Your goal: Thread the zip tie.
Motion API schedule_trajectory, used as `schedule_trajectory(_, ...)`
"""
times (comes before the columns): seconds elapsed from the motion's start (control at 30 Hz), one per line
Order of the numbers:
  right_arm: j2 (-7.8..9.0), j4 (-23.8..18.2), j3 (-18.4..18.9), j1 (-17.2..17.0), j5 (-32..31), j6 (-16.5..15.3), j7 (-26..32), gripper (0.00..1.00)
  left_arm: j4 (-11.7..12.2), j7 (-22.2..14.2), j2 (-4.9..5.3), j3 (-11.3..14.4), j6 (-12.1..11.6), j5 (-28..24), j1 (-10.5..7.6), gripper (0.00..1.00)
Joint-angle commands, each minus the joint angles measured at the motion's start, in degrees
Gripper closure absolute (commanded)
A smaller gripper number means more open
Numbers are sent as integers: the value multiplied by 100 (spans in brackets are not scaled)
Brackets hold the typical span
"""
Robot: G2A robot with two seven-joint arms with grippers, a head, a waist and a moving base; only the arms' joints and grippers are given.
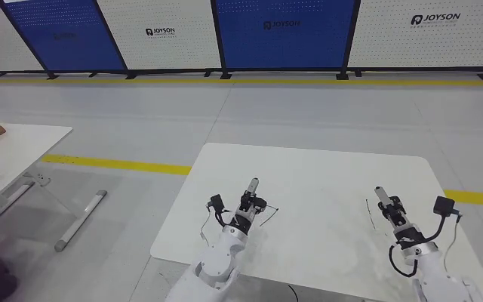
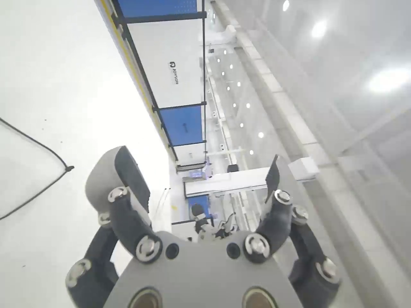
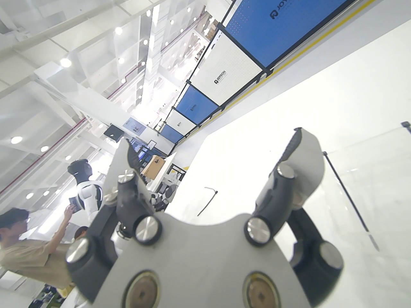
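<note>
Inspection covered one white rounded-corner table (image 1: 317,170), with both arms over its near edge.

Left end effector (image 1: 253,183): seen in its own wrist view (image 2: 199,158), the two dark-padded fingers (image 2: 128,168) stood well apart, with nothing between them. It was positioned above the near-left part of the table.

Thin black looped zip tie (image 1: 270,214): it lay flat on the table just beside the left end effector, on its inner side, and apart from it. In the left wrist view (image 2: 41,147) the strap was bent so that its two runs converged at the small head. Whether the tail passed through the head could not be told.

Right end effector (image 1: 379,192): its wrist view (image 3: 212,139) showed the fingers spread wide and gripping nothing. It was positioned above the near-right part of the table.

Thin black straight zip tie (image 1: 370,214): it lay flat on the table just beside the right end effector, on the side facing the other arm, and was not in contact with it. In the right wrist view (image 3: 346,195) it ran straight, unbent, with the small head at the far end and the pointed tail at the near end.

The two ties were well apart, one beside each arm.
</note>
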Motion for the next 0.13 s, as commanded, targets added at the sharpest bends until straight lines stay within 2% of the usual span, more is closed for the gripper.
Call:
schedule_trajectory(0.0, 0, 0, 0, 0, 0, 0, 0, 22, 0, 0, 0, 0, 0, 0, 0, 43)
schedule_trajectory(0.07, 0, 0, 0, 0, 0, 0, 0, 22, -5, 6, 0, 5, 21, 79, -3, 0)
schedule_trajectory(0.1, 0, 0, 0, 0, 0, 0, 0, 22, -6, 8, 0, 5, 22, 89, -3, 0)
